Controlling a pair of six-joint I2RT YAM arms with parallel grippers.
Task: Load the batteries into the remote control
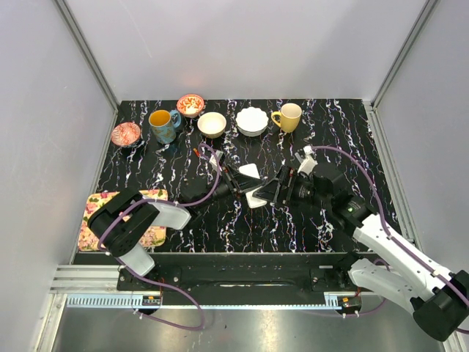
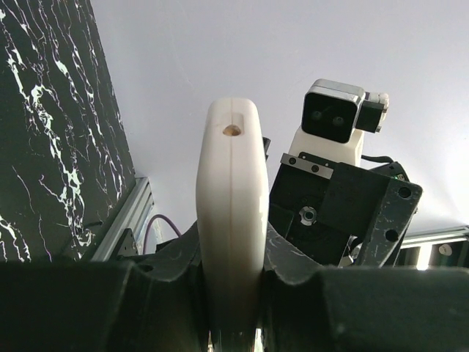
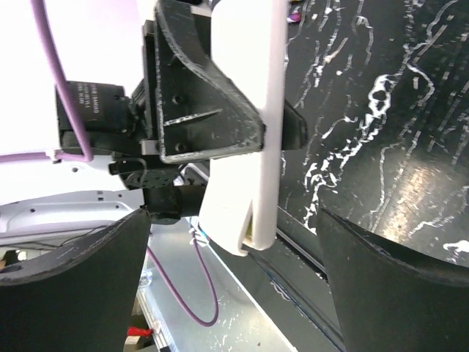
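Remote control [image 2: 229,191] clamped in left end effector [image 2: 230,271]; right end effector [image 3: 233,220] spread wide, empty, facing it; a small orange battery on the table, so loading likely not yet finished.

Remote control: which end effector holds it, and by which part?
The left end effector clamps the remote control across its two broad faces, one end sticking out free. The right end effector is open.

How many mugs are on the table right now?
2. The blue mug stands at the back left; the yellow mug stands at the back right, next to the white scalloped bowl. Another could be hidden behind the arms.
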